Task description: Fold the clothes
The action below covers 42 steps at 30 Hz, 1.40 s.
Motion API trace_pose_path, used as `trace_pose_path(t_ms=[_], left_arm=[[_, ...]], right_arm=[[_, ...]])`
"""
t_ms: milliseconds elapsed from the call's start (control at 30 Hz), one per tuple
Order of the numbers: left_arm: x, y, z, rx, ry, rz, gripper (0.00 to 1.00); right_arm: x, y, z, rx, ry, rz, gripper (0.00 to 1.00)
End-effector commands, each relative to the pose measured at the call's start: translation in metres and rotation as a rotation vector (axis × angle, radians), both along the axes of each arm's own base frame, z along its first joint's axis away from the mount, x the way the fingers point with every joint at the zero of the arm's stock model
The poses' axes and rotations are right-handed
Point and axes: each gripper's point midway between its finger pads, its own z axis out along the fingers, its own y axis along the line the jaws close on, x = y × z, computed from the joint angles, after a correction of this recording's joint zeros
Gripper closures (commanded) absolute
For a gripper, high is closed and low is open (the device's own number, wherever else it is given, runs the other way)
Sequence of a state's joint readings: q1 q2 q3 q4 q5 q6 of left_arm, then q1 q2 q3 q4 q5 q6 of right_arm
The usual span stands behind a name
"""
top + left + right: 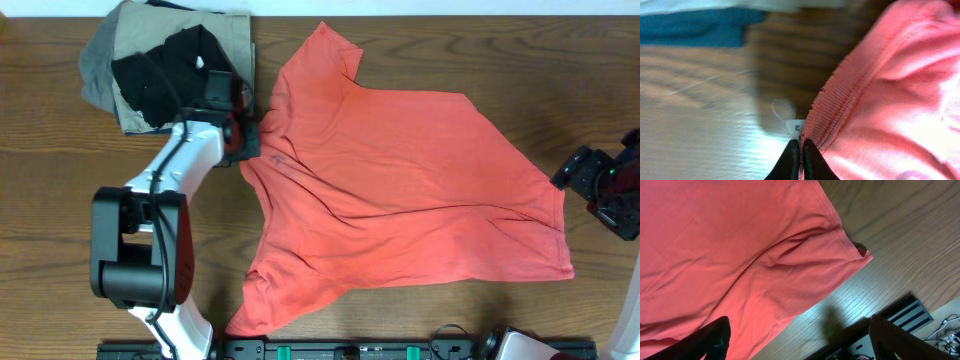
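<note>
coral t-shirt (400, 190), wrinkled cotton, l tool (801, 147) pinched shut on ribbed collar (835, 110), r tool (800, 330) wide open

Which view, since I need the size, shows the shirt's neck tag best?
Left wrist: the white neck tag, marked M, lies by the ribbed collar, pinched in the left gripper. Overhead, that gripper hides it; right wrist shows only T-shirt hem.

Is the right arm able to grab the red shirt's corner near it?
Probably yes. The right tool is open, and the shirt corner lies on the table right by it, uncovered.
</note>
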<state>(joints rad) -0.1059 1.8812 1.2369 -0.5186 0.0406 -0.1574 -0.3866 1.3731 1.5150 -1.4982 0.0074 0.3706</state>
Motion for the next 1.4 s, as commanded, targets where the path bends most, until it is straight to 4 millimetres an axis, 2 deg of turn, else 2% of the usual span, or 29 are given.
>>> trace_pose_path(t_ms=[0,33,67,133,167,300,433,533,667,733,933,1100,1167,1233,1300,1367], left_arm=[[0.003,0.023,0.007,0.031,-0.009,0.056,0.94],[0.003,0.026,0.006,0.031,-0.005,0.065,0.93],[0.002,0.030,0.006,0.031,-0.001,0.074,0.84],[0.000,0.033,0.006,0.031,0.006,0.081,0.38],[-0.001,0.033,0.006,0.031,0.011,0.082,0.37],[-0.008,0.031,0.013,0.028,0.020,0.077,0.36],[-0.025,0.030,0.027,0.004,0.054,0.134,0.36],[-0.043,0.011,0.028,-0.105,0.125,0.111,0.37],[-0.063,-0.020,0.023,-0.246,0.218,0.046,0.48],[-0.072,-0.031,0.018,-0.269,0.242,-0.009,0.51],[-0.090,-0.055,0.008,-0.249,0.285,-0.107,0.51],[-0.097,-0.069,0.006,-0.240,0.299,-0.149,0.51],[-0.098,-0.070,0.004,-0.237,0.303,-0.151,0.51],[-0.097,-0.062,0.000,-0.197,0.301,-0.114,0.51],[-0.095,-0.051,-0.003,-0.151,0.296,-0.078,0.51],[-0.095,-0.049,-0.006,-0.147,0.290,-0.074,0.52]], right_arm=[[0.000,0.002,0.004,-0.012,-0.014,0.020,0.13],[0.000,0.002,0.004,-0.012,-0.014,0.020,0.14],[0.000,0.002,0.004,-0.012,-0.014,0.020,0.13],[0.001,0.001,0.004,-0.013,-0.017,0.020,0.13],[0.002,0.001,0.004,-0.015,-0.020,0.020,0.13],[0.003,0.000,0.005,-0.018,-0.029,0.019,0.13],[0.012,-0.003,0.005,-0.028,-0.055,0.011,0.12],[0.025,-0.008,0.001,-0.033,-0.079,-0.001,0.12],[0.047,-0.017,-0.016,-0.037,-0.096,-0.010,0.13],[0.059,-0.022,-0.029,-0.031,-0.082,-0.010,0.13],[0.096,-0.026,-0.081,0.048,-0.028,0.003,0.14],[0.105,-0.030,-0.134,0.094,0.086,0.000,0.14],[0.106,-0.030,-0.155,0.111,0.130,0.005,0.14],[0.107,-0.030,-0.172,0.125,0.164,0.005,0.14],[0.108,-0.029,-0.186,0.144,0.185,0.014,0.14],[0.110,-0.029,-0.196,0.152,0.199,0.021,0.14]])
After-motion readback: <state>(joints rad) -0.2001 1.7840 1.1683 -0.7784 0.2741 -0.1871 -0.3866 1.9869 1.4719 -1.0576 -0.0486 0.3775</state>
